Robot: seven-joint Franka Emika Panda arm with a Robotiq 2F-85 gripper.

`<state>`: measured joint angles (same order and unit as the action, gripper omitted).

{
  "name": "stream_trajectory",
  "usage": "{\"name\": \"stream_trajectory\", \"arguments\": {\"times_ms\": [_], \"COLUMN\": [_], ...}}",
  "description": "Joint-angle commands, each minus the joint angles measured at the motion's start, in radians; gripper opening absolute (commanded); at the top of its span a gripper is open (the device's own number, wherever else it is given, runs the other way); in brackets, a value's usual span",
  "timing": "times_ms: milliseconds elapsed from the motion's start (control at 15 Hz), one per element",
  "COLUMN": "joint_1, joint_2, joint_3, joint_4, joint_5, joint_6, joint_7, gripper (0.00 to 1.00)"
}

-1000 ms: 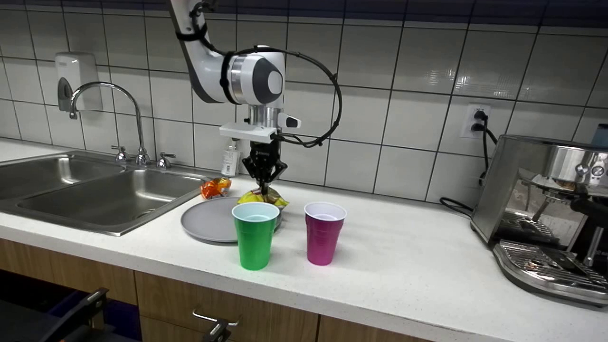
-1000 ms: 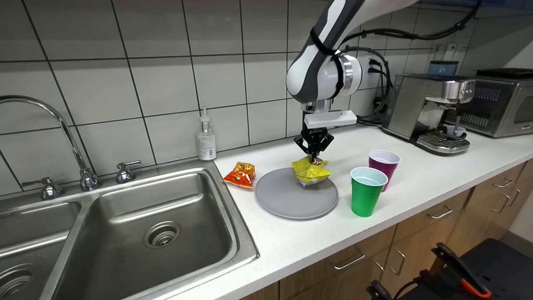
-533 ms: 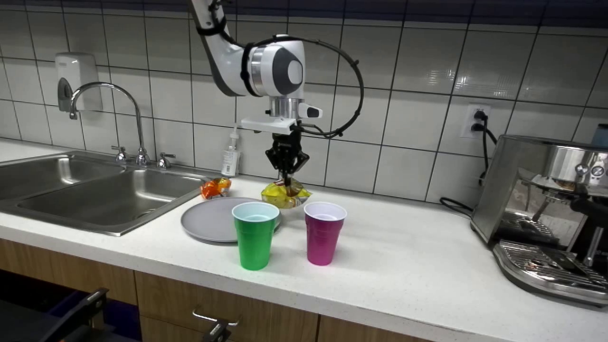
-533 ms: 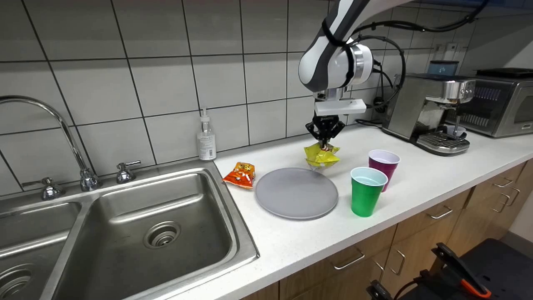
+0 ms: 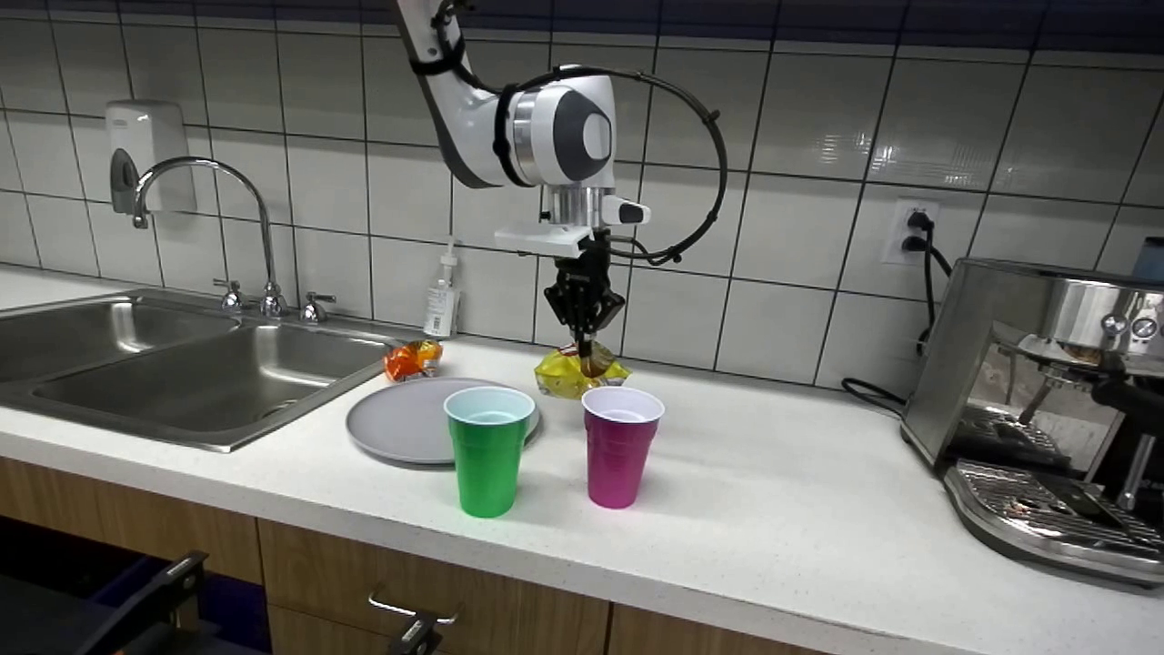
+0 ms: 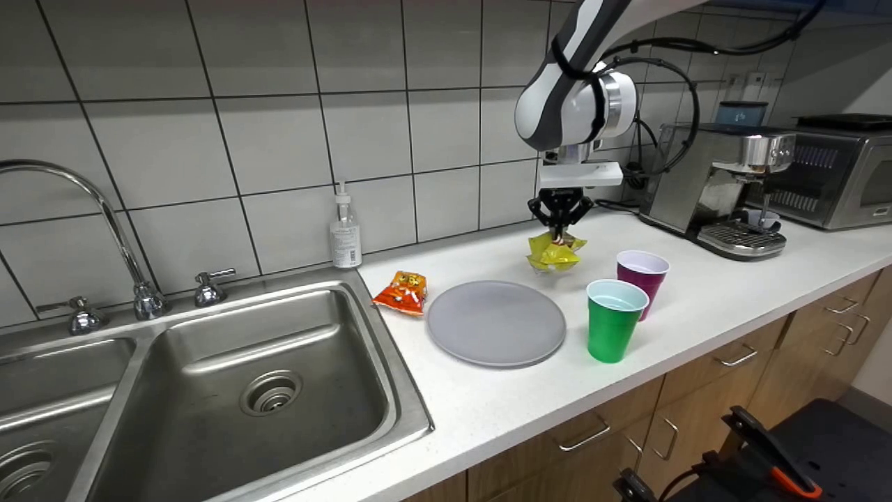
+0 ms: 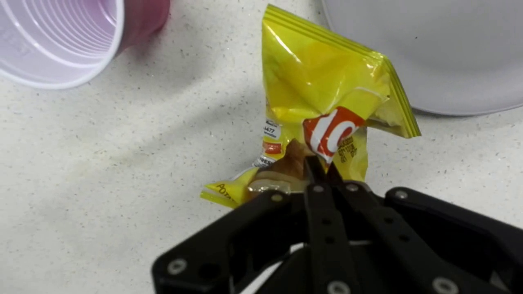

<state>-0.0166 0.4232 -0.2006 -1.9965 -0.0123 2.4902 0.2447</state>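
My gripper (image 7: 325, 170) is shut on a crumpled yellow snack bag (image 7: 318, 77), pinching its middle near a red and white logo. In both exterior views the bag (image 6: 555, 258) hangs from the fingertips, apparently just above the white counter and behind the cups. The grey plate (image 6: 496, 324) lies beside it, bare on top. A purple cup (image 5: 620, 459) stands upright in front of the bag, hiding a bit of its lower edge in an exterior view. Close to that cup is a green cup (image 5: 489, 464), also upright. An orange snack bag (image 6: 404, 293) rests between plate and sink.
A steel double sink (image 6: 411, 411) with a curved faucet (image 6: 104, 209) borders the counter. Against the tiled wall stands a pump bottle (image 6: 345, 237). A coffee machine (image 5: 1028, 364) occupies the far end, with a power cable (image 5: 878, 393) near it.
The gripper has carried the yellow bag from over the plate to the right, toward the coffee machine side. It stays gripped throughout. Cups, plate and orange bag have not moved.
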Motion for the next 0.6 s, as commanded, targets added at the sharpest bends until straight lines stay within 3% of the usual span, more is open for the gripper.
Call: {"name": "stream_trajectory", "arguments": {"times_ms": [0, 533], "joint_1": [-0.003, 0.004], "joint_2": [0.048, 0.104], "joint_3": [-0.022, -0.066], "joint_4": [0.056, 0.091], "joint_5": [-0.034, -0.051], "joint_6": [-0.013, -0.021], "joint_7": [0.084, 0.160], "gripper": [0.00, 0.00]}}
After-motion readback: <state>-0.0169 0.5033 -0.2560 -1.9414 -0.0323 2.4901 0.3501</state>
